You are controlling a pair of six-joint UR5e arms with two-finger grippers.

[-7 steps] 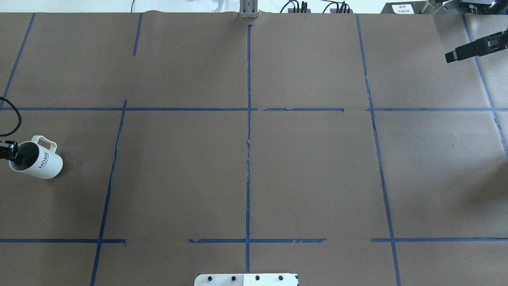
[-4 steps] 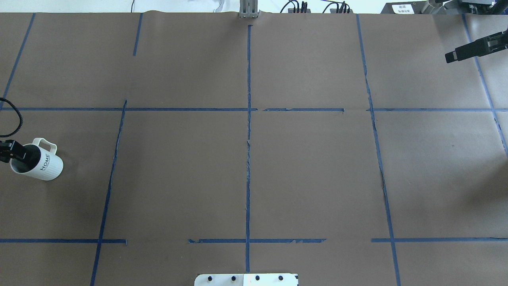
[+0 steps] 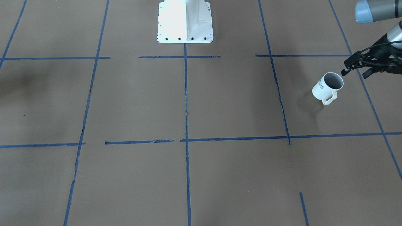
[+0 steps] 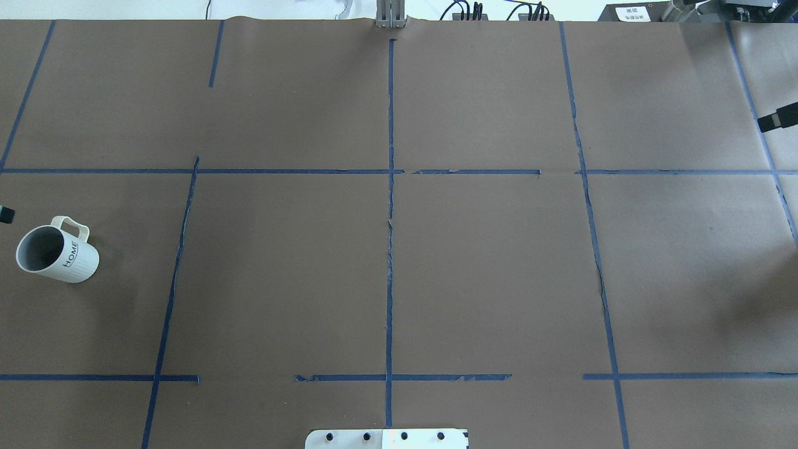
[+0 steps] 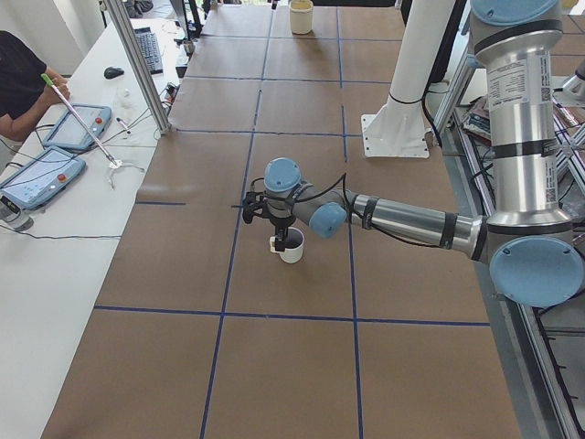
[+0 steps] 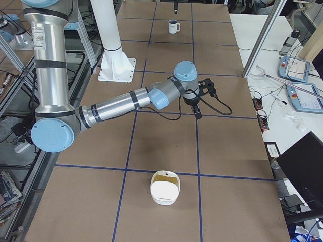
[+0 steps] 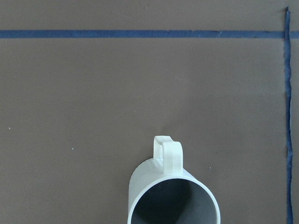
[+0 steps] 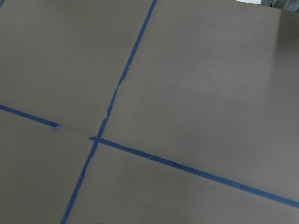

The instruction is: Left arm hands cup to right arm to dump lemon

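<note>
– Left gripper (image 3: 354, 72): fingers apart, clear of the cup (image 3: 326, 88), hanging near its rim at approx 10 o'clock, overhead view.
– Cup?
– Upright on the table (image 4: 436, 280), far 9 o'clock edge, handle at 1 o'clock, grey inside.
– Right gripper (image 4: 777, 118)?
– Out at 2 o'clock, well apart from it. Can't tell if fingers are apart or together.

Brown paper (image 4: 280, 280) covered the table, marked into sections by blue tape lines (image 4: 390, 249). A white bench (image 5: 55, 238) ran alongside it, carrying two tablets (image 5: 41, 178), a keyboard (image 5: 146, 50) and a mouse (image 5: 113, 72). An aluminium post (image 5: 139, 64) stood at the bench's edge. The light was bright and even.
</note>
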